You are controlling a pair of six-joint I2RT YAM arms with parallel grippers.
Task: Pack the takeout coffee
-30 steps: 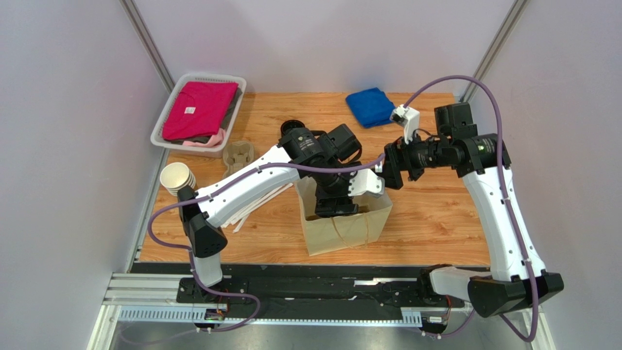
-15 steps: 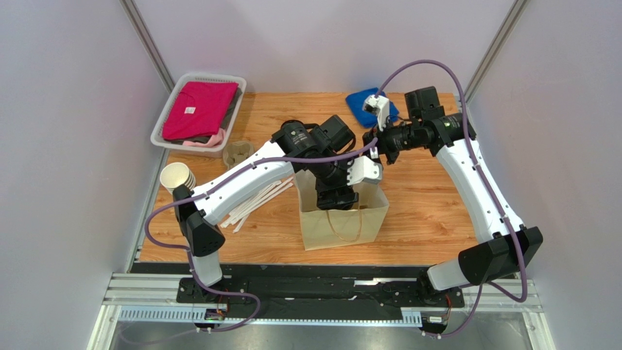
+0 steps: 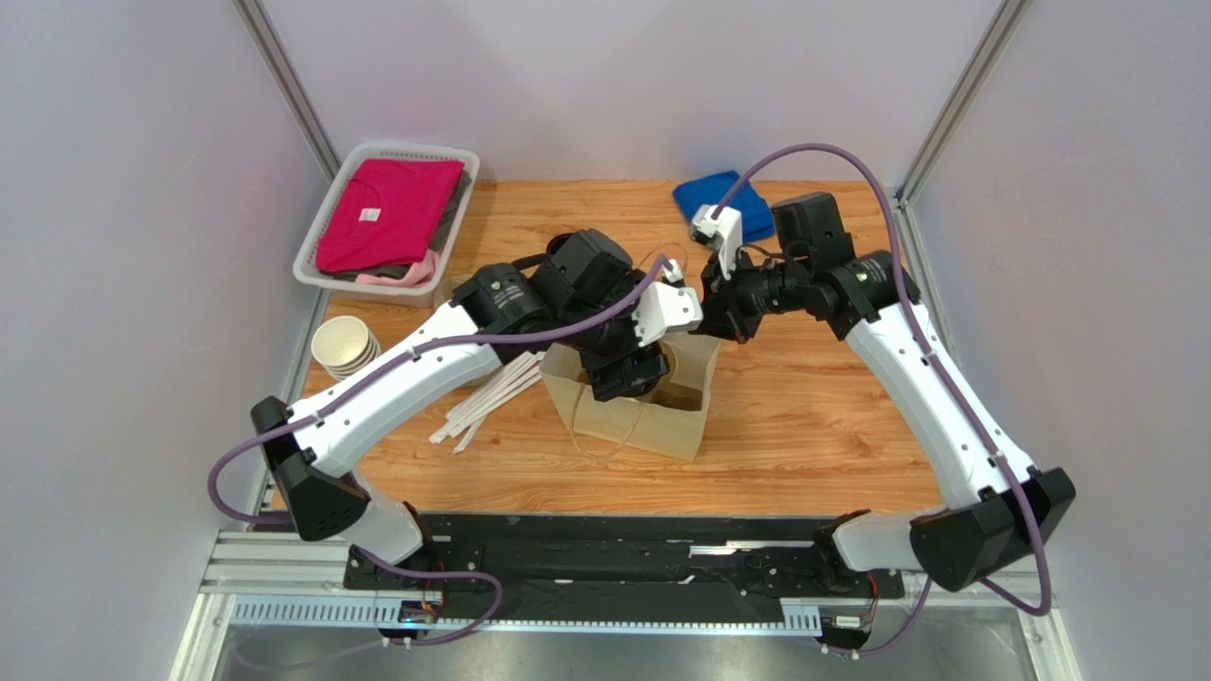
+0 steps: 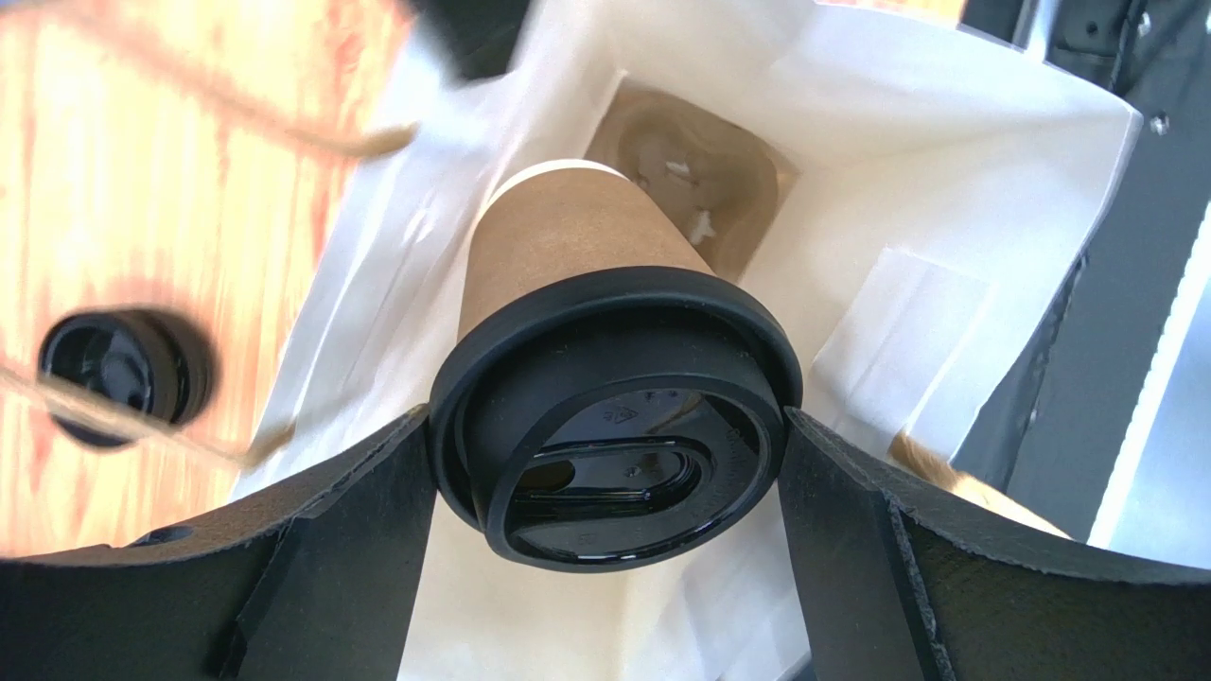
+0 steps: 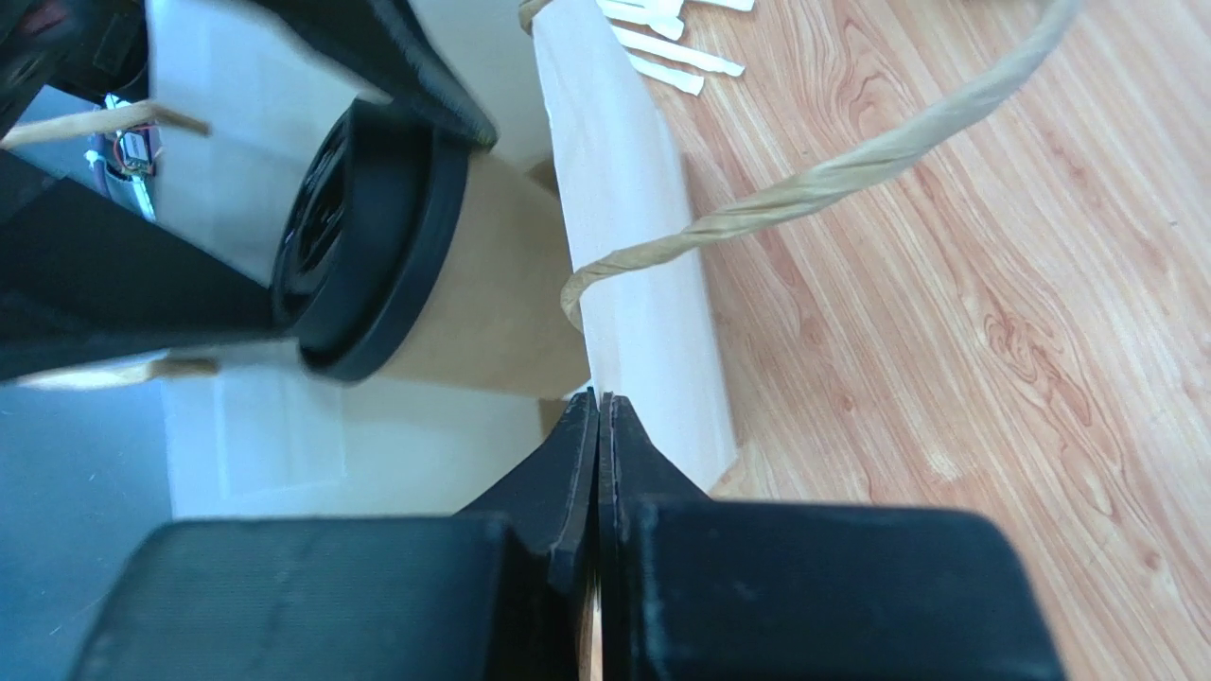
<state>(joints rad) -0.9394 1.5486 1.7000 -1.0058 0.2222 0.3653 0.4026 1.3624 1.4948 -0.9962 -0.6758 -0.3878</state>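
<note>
The takeout coffee, a tan paper cup with a black lid, hangs inside the mouth of the brown paper bag. My left gripper is shut on it, with a finger pressed against each side of the lid. A pulp cup carrier lies at the bottom of the bag below the cup. My right gripper is shut on the rim of the bag's wall, next to a twine handle. Seen from above, the bag leans left, with both grippers at its opening.
A white basket of folded clothes stands at the back left, and a blue cloth lies at the back. A stack of paper cups and white sticks lie left of the bag. Loose black lids sit on the table.
The right gripper has come in to the bag's rim and shut on it. The left arm has swung left with the cup, and the bag has shifted left and tilted.
</note>
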